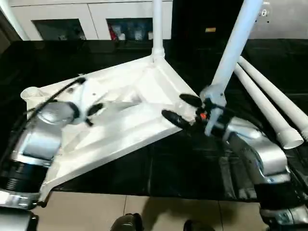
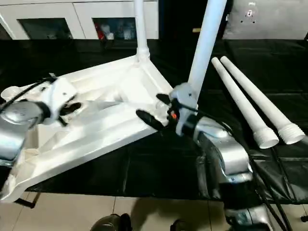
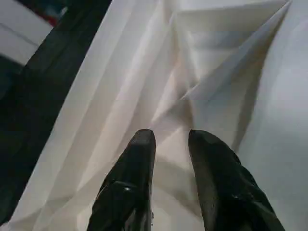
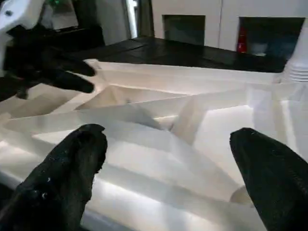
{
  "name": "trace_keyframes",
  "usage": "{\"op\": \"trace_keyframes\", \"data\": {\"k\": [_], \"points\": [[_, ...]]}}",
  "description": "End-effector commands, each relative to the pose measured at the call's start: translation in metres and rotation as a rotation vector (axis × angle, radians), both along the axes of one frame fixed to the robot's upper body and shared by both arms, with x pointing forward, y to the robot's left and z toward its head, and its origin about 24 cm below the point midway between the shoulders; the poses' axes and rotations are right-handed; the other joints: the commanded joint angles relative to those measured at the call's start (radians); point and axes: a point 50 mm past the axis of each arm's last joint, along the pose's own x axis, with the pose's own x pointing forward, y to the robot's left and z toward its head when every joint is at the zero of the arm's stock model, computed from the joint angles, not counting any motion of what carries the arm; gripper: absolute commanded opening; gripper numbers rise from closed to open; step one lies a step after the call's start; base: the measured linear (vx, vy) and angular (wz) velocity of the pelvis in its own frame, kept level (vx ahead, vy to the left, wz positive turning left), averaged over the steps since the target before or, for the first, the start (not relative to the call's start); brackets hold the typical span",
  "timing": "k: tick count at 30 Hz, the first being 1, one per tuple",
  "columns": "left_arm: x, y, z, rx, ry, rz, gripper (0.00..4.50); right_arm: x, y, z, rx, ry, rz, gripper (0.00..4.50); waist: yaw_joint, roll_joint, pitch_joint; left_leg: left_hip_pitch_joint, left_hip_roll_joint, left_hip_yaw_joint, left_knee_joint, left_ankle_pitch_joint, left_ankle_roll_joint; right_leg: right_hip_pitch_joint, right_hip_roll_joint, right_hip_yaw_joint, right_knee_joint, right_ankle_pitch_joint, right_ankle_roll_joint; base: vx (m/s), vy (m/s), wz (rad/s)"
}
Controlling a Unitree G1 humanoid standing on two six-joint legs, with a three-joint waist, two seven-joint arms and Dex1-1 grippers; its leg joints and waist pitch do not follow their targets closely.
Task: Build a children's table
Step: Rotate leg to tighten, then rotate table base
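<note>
The children's table top point(image 1: 139, 91) lies upside down on the black worktable, ribs up. One white leg point(image 1: 157, 24) stands upright in its far corner socket. A second leg point(image 1: 234, 43) leans over the right corner, its lower end behind my right wrist. Two loose legs point(image 2: 240, 98) lie side by side to the right. My left gripper point(image 1: 94, 109) hovers over the ribs near the middle, its fingers point(image 3: 142, 144) a narrow gap apart with nothing clamped. My right gripper point(image 1: 182, 109) is wide open at the top's right edge, the rim between its fingers point(image 4: 72, 149).
The worktable's front edge point(image 1: 159, 195) runs close below the table top, with tiled floor beyond. White cabinets point(image 1: 72, 19) line the back. The table top's left corner socket point(image 1: 30, 92) stands open. A black cable point(image 1: 57, 91) runs over my left forearm.
</note>
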Motion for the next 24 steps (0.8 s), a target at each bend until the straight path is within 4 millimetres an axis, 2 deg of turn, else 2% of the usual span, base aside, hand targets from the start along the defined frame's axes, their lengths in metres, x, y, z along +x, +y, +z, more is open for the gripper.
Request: {"op": "trace_keyframes", "data": {"k": [1,4,6,10,13,15,17,18,19,23,24], "points": [[-0.003,0.002,-0.001,-0.01,0.009,0.014,1.38,0.01,-0.007,-0.001,-0.014,-0.005,-0.077,4.5,-0.002,-0.008,-0.073,0.031,0.058,-0.029,-0.06,-0.109,0.053,0.039,-0.079,0.043,-0.053,-0.07,-0.23,0.0,0.0,0.0],[-0.004,0.001,-0.001,-0.022,0.01,0.01,1.38,0.015,-0.011,-0.001,-0.014,-0.004,-0.113,4.5,-0.002,-0.009,-0.073,0.032,0.058,-0.029,-0.059,-0.12,0.048,0.041,-0.08,0.043,-0.054,-0.082,-0.231,0.0,0.0,0.0],[-0.005,-0.004,-0.001,-0.029,0.008,-0.013,1.38,0.024,-0.025,-0.003,-0.049,-0.005,-0.181,4.5,-0.004,-0.009,-0.073,0.03,0.057,-0.03,-0.058,-0.123,0.048,0.043,-0.08,0.042,-0.052,-0.083,-0.237,0.0,0.0,0.0],[-0.005,-0.006,-0.002,-0.034,0.011,-0.023,1.38,0.029,-0.034,-0.001,-0.056,-0.013,-0.209,4.5,-0.004,-0.011,-0.07,0.03,0.057,-0.029,-0.058,-0.139,0.051,0.043,-0.079,0.043,-0.055,-0.108,-0.229,0.0,0.0,0.0],[-0.005,-0.011,-0.003,-0.048,0.009,-0.034,1.38,0.044,-0.059,0.003,-0.098,-0.048,-0.339,4.5,-0.005,-0.01,-0.07,0.032,0.057,-0.028,-0.056,-0.148,0.049,0.039,-0.08,0.043,-0.058,-0.129,-0.234,0.0,0.0,0.0],[-0.004,-0.013,-0.003,-0.052,0.006,-0.038,1.38,0.05,-0.071,0.003,-0.116,-0.059,-0.416,4.5,-0.002,-0.012,-0.068,0.036,0.056,-0.025,-0.055,-0.168,0.036,0.036,-0.081,0.044,-0.062,-0.162,-0.239,0.0,0.0,0.0],[-0.005,-0.014,-0.002,-0.057,0.003,-0.038,1.38,0.051,-0.074,0.002,-0.121,-0.06,-0.442,4.5,0.001,-0.012,-0.068,0.035,0.056,-0.025,-0.055,-0.167,0.035,0.037,-0.078,0.043,-0.06,-0.157,-0.234,0.0,0.0,0.0],[-0.005,-0.013,-0.001,-0.062,-0.002,-0.035,1.38,0.05,-0.074,0.001,-0.118,-0.057,-0.431,4.5,0.0,-0.017,-0.069,0.031,0.054,-0.026,-0.055,-0.157,0.041,0.041,-0.077,0.042,-0.056,-0.139,-0.232,0.0,0.0,0.0],[-0.005,-0.013,-0.001,-0.063,-0.003,-0.034,1.38,0.049,-0.073,0.001,-0.117,-0.055,-0.425,4.5,0.0,-0.017,-0.07,0.03,0.053,-0.027,-0.054,-0.151,0.046,0.043,-0.077,0.042,-0.054,-0.127,-0.233,0.0,0.0,0.0],[-0.004,-0.009,0.002,-0.072,-0.021,-0.011,1.38,0.035,-0.061,-0.008,-0.135,-0.033,-0.312,4.5,-0.005,-0.021,-0.071,0.021,0.053,-0.028,-0.05,-0.105,0.091,0.047,-0.078,0.04,-0.049,-0.069,-0.235,0.0,0.0,0.0],[-0.004,-0.007,0.001,-0.063,-0.023,-0.005,1.38,0.032,-0.06,-0.011,-0.143,-0.03,-0.296,4.5,-0.005,-0.02,-0.07,0.022,0.054,-0.028,-0.05,-0.108,0.098,0.046,-0.079,0.04,-0.052,-0.078,-0.233,0.0,0.0,0.0]]}}
